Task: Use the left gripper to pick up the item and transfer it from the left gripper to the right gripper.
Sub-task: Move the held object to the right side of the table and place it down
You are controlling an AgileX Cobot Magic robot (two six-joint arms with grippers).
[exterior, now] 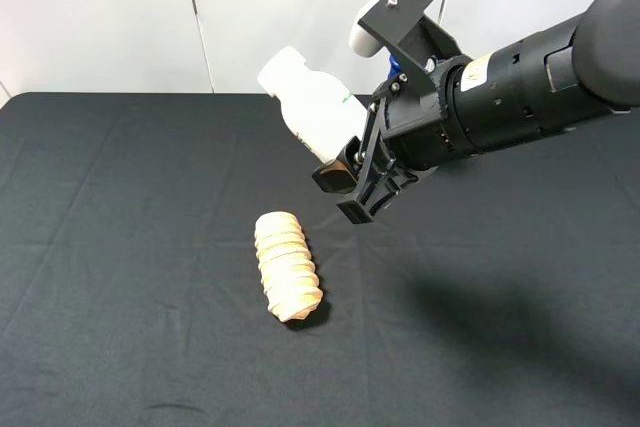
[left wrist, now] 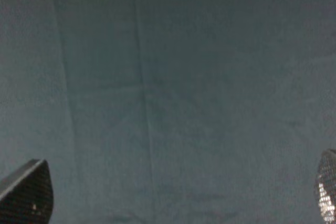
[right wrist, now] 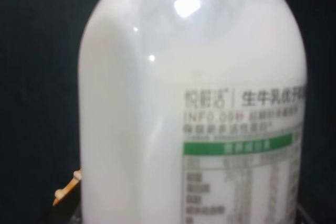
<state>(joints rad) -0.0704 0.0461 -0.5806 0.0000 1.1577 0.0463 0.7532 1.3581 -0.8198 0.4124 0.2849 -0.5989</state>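
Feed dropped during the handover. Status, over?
Left gripper open, empty, over bare black cloth. Right gripper shut on the white bottle, held tilted in the air. Pastry roll lies on the cloth below, not touching the bottle.

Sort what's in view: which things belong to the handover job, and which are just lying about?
Job: white bottle, held aloft in the right tool; left tool, open above the black cloth.
Lying about: pastry roll, resting on the black cloth.
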